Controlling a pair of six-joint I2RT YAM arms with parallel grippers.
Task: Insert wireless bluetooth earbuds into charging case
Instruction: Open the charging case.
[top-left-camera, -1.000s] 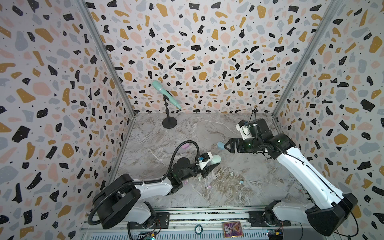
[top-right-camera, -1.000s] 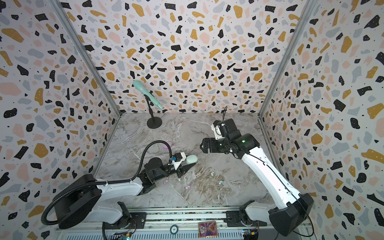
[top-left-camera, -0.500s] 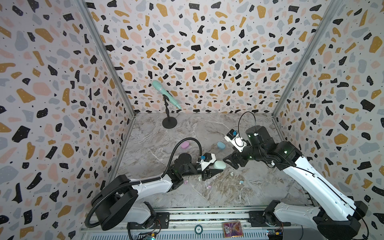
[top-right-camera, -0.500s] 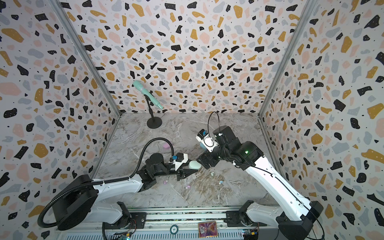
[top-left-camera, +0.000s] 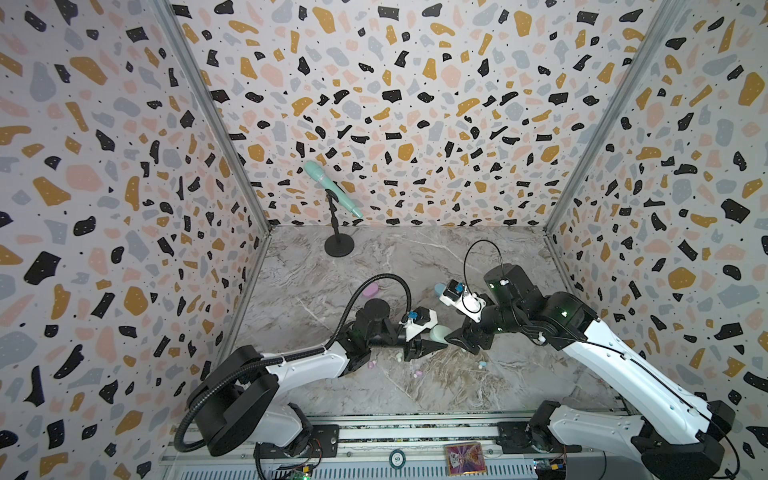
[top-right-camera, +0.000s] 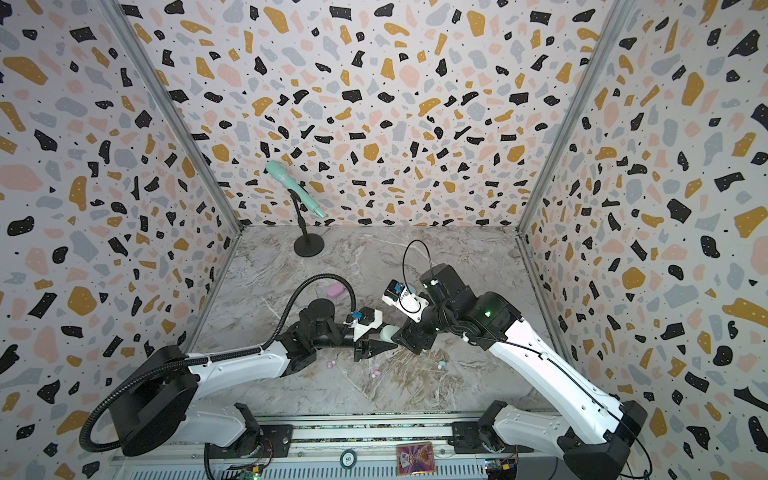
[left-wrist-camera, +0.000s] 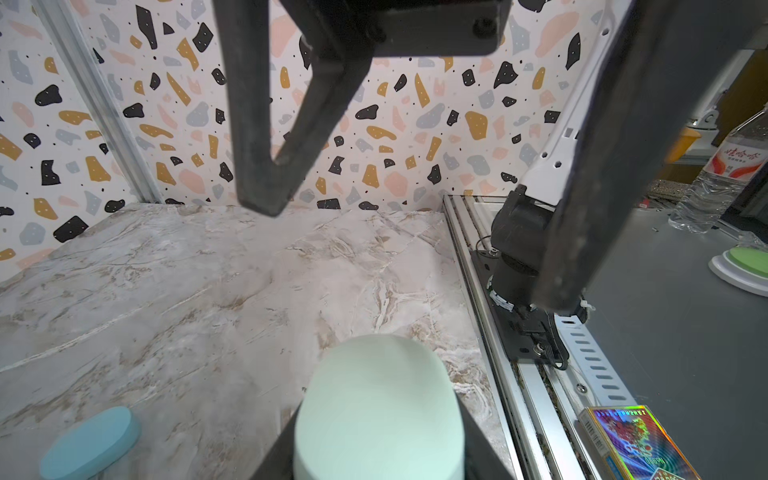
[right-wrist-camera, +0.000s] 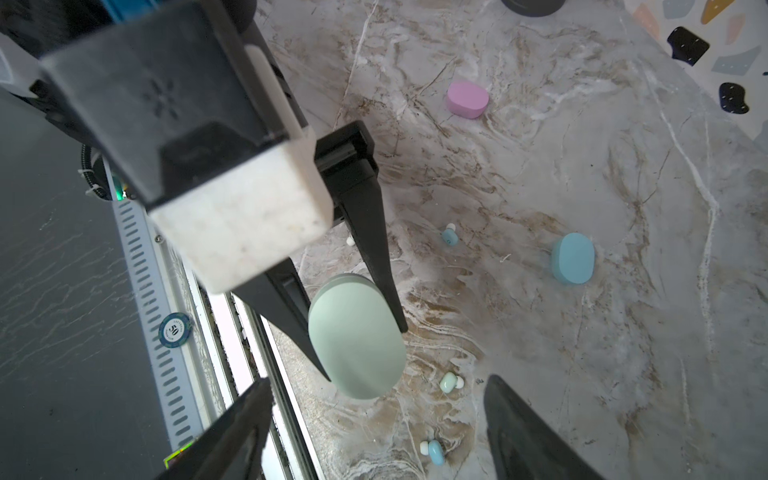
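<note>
My left gripper (top-left-camera: 436, 343) (top-right-camera: 382, 343) is shut on the mint charging case (top-left-camera: 440, 332) (left-wrist-camera: 374, 407), held closed above the table. My right gripper (top-left-camera: 457, 338) (right-wrist-camera: 378, 380) faces it with jaws open, one finger on each side of the case's free end (right-wrist-camera: 357, 336) without touching. Tiny earbuds lie loose on the marble: a blue one (right-wrist-camera: 449, 237), a mint one (right-wrist-camera: 449, 382) and another blue one (right-wrist-camera: 434, 451). Pink buds (top-left-camera: 372, 365) (top-left-camera: 417, 374) lie near the left arm.
A closed pink case (top-left-camera: 369, 291) (right-wrist-camera: 467, 99) and a closed blue case (right-wrist-camera: 572, 258) (left-wrist-camera: 89, 440) lie behind the grippers. A mint microphone on a black stand (top-left-camera: 338, 245) is at the back. The metal rail (top-left-camera: 395, 432) runs along the front edge.
My right arm swung from the back down and left to meet the mint case, its jaws narrowing somewhat. The left gripper carried the case slightly rightward.
</note>
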